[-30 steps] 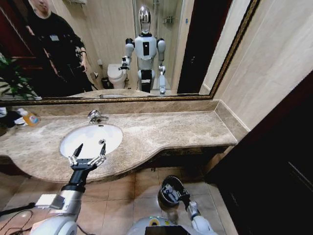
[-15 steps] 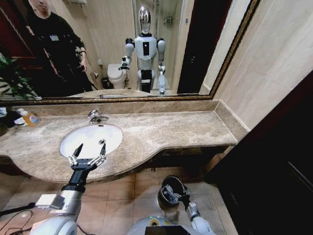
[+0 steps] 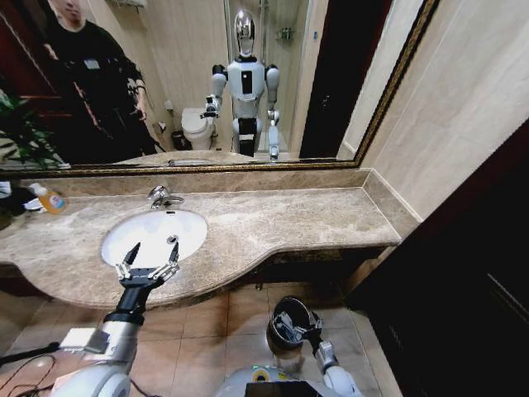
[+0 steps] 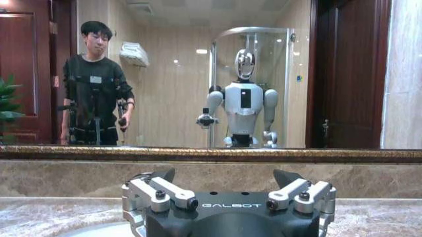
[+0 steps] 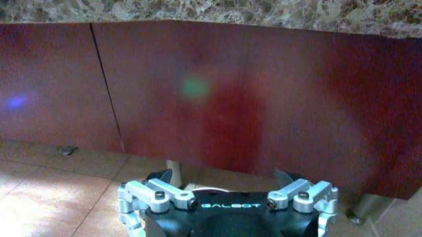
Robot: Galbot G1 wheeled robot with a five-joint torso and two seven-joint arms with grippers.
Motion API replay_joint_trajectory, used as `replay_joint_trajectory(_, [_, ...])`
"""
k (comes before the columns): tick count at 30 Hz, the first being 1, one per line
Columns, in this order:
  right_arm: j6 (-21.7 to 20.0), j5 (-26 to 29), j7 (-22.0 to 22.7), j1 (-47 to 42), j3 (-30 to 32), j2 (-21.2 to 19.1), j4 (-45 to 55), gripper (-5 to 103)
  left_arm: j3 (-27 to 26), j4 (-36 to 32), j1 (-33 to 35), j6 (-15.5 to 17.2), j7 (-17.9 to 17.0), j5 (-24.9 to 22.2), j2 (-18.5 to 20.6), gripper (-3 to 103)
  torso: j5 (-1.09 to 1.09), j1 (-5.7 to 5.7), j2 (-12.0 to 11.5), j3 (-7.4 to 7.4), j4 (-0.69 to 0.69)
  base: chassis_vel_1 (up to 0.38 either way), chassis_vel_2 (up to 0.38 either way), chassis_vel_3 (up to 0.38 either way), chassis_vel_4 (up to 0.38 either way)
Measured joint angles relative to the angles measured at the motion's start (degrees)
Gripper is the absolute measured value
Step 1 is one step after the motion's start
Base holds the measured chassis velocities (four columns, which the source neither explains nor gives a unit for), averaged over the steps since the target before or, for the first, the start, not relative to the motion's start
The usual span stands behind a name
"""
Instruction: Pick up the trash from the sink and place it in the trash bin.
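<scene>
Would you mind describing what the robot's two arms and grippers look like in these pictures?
The left gripper has a black body, silver metal linkages and two pointed black fingertips; the wrist view shows "GALBOT" in white on its body. Its arm is black near the wrist, then silver-grey, with a white tag. The right gripper is built alike, with the same white lettering, on a silver-grey forearm.

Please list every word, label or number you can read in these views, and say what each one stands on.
"GALBOT": on the left claw, on its black body.
"GALBOT": on the right claw, likewise.
The orange-labelled bottle on the countertop: label too small to read.
The badge on the mirrored person's shirt: unreadable.
</scene>
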Motion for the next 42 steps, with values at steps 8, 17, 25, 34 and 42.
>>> replay_joint_trajectory(8, [-0.5, 0.7, 1.3, -0.5, 0.0, 0.2, 1.6, 100, 0.0, 0.0, 0.0, 0.0, 0.0, 0.0, 0.0, 100, 0.00, 0.00, 0.0, 0.00, 0.00, 0.000, 0.000, 0.000, 0.000])
replay_joint_trajectory(17, [-9.0, 6.6, 2.0, -4.2, 0.1, -0.8, 14.8, 100, 0.0, 0.0, 0.0, 0.0, 0.0, 0.0, 0.0, 100, 0.00, 0.00, 0.0, 0.00, 0.00, 0.000, 0.000, 0.000, 0.000])
replay_joint_trajectory(25, [-11.7, 8.8, 2.1, -5.6, 1.7, -2.6, 22.3, 100, 0.0, 0.0, 0.0, 0.0, 0.0, 0.0, 0.0, 100, 0.00, 0.00, 0.0, 0.00, 0.00, 0.000, 0.000, 0.000, 0.000])
replay_joint_trajectory(34, [-14.9, 14.1, 3.1, -7.8, 2.4, -4.5, 31.9, 100, 0.0, 0.0, 0.0, 0.0, 0.0, 0.0, 0.0, 100, 0.01, 0.00, 0.0, 0.00, 0.00, 0.000, 0.000, 0.000, 0.000])
replay_joint_trajectory(42, [-17.7, 16.9, 3.8, -10.0, 3.6, -5.1, 42.4, 100, 0.0, 0.0, 0.0, 0.0, 0.0, 0.0, 0.0, 100, 0.01, 0.00, 0.0, 0.00, 0.00, 0.000, 0.000, 0.000, 0.000])
